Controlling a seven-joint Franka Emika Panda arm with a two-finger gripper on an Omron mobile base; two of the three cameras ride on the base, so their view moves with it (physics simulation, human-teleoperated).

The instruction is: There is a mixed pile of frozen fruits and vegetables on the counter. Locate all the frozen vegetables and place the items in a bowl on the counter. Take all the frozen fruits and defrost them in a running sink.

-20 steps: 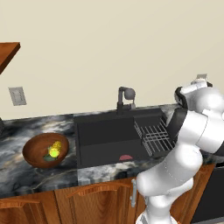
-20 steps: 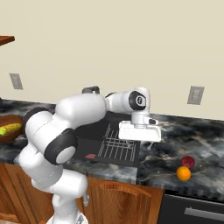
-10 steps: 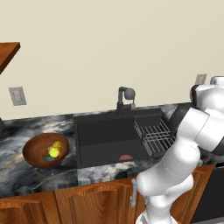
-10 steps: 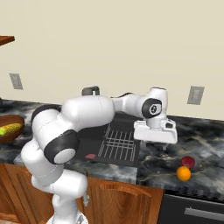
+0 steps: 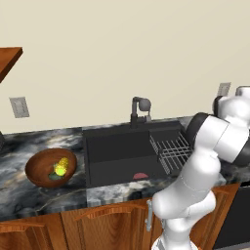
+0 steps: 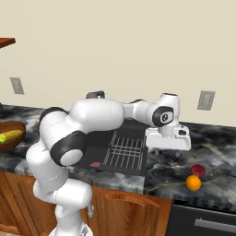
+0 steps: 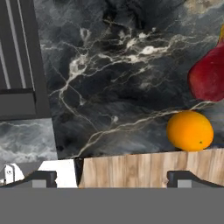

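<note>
Gripper (image 6: 168, 150): over the counter (image 6: 216, 159) just right of the sink (image 6: 122, 147), fingers spread wide, holding nothing. Orange ball (image 6: 193, 183): on the counter near its front edge, touching or just beside the dark red ball (image 6: 198, 170). Wooden bowl (image 5: 51, 167): left of the sink, containing the yellow corn cob (image 5: 61, 166) and a dark green piece (image 5: 53, 176).

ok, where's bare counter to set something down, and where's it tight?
Bare counter between the wire rack and the red ball. It is tight at the red ball and orange ball, side by side near the front edge, and between the bowl and the sink.
</note>
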